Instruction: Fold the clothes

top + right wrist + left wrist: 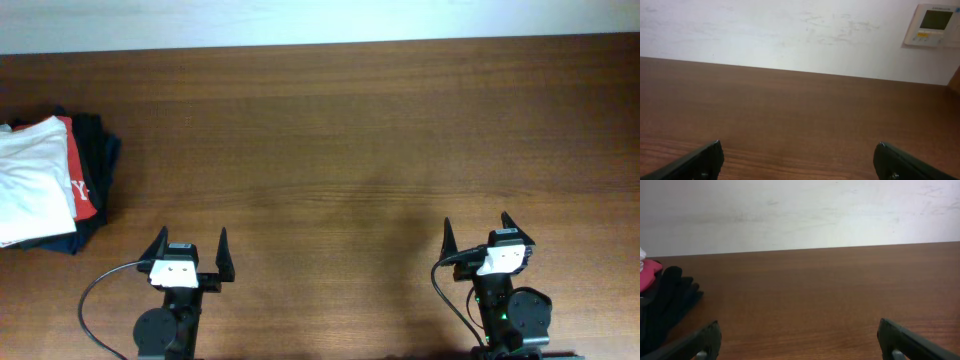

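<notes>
A folded white T-shirt [30, 180] lies on top of a pile at the table's left edge; its printed mark does not show. Only a sliver of its white cloth [642, 255] shows in the left wrist view. My left gripper [189, 245] is open and empty near the front edge, to the right of the pile; its fingers frame bare wood in the left wrist view [799, 330]. My right gripper [478, 232] is open and empty at the front right, far from the pile, and it also shows in the right wrist view [799, 149].
Under the white shirt lie a red T-shirt with white lettering [80, 175] and dark navy folded garments [98, 150], the latter also in the left wrist view [667, 300]. The brown wooden table [350, 130] ends at a white wall; a wall control panel [932, 24] hangs there.
</notes>
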`<state>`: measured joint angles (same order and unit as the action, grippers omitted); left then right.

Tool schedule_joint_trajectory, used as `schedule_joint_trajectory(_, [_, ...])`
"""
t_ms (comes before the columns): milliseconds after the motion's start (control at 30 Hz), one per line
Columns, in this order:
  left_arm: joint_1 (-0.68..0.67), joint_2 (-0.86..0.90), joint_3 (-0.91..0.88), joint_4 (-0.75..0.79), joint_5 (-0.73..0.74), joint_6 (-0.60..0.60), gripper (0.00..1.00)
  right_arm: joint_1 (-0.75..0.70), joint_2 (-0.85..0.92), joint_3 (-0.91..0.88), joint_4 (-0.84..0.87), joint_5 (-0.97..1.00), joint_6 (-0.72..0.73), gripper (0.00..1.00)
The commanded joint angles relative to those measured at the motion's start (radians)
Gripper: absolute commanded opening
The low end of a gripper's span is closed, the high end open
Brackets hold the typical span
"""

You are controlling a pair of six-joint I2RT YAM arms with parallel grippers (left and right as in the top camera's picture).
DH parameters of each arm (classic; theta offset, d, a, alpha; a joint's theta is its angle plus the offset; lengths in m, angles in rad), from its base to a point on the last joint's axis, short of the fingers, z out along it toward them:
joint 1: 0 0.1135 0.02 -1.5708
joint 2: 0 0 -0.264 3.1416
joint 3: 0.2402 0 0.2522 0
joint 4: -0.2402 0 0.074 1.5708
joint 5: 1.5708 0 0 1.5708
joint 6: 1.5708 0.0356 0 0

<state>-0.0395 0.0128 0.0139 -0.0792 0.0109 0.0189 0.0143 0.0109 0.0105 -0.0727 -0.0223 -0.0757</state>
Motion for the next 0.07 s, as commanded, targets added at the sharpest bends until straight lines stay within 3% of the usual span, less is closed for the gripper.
schedule_joint_trajectory(0, [-0.005,-0.008,-0.005,-0.002,0.015,0.016,0.99,-0.004,-0.007,-0.005,-0.006,0.008,0.002,0.99])
schedule_joint_trajectory(33, [-0.005,-0.008,-0.005,-0.002,0.015,0.016,0.99,-0.004,-0.007,-0.005,-0.006,0.009,0.002,0.99])
